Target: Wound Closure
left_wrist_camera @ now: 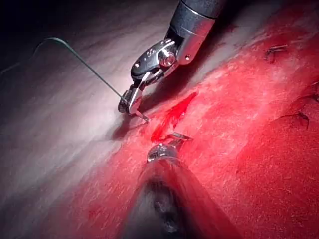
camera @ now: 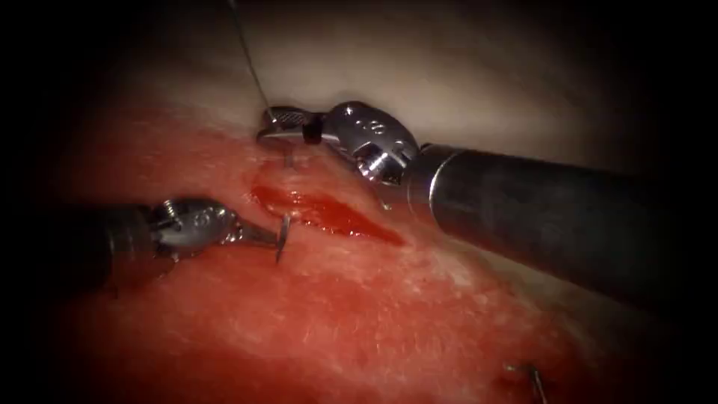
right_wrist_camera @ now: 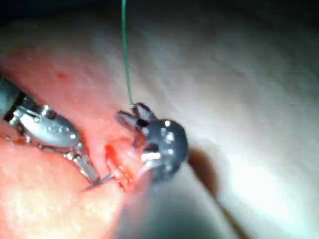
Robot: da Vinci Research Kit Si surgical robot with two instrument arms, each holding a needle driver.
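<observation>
- Right tool (camera: 288,123) comes in low and slanted from the right, jaws open around the needle (camera: 275,133) near its thread end, at the far end of the cut (camera: 329,213); the needle dips into the tissue (camera: 359,314) there.
- Thread (camera: 250,60) runs up and away from those jaws.
- Left tool (camera: 265,236) lies nearly flat on the cut's left side, jaws together on the needle's tip poking out of the tissue.

The endoscope looks down from above and in front onto the cut (camera: 329,213) in the tissue (camera: 359,314). Each wrist camera looks along its own shaft from very close. All three views share the cut.
</observation>
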